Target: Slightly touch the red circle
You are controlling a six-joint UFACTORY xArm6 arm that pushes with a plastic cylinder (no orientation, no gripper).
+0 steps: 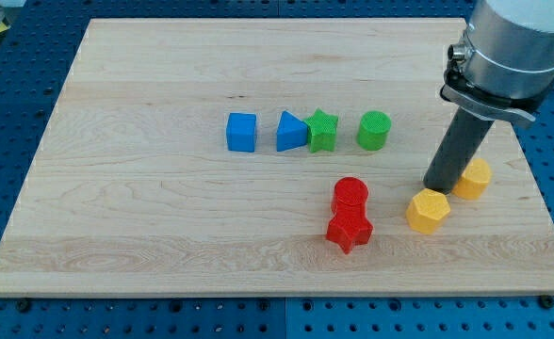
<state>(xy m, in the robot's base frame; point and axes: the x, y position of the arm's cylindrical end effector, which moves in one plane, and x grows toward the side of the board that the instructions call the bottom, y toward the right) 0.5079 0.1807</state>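
Observation:
The red circle (350,194) is a short red cylinder right of the board's middle, touching a red star (350,229) just below it. My tip (439,186) is at the lower end of the dark rod, to the right of the red circle and well apart from it. The tip stands between two yellow blocks, a hexagon just below and left of it and a rounded one (473,178) close on its right.
A row of blocks lies above the red circle: a blue cube (242,132), a blue triangle (290,132), a green star (323,130) touching the triangle, and a green cylinder (374,130). The wooden board (145,217) rests on a blue perforated table.

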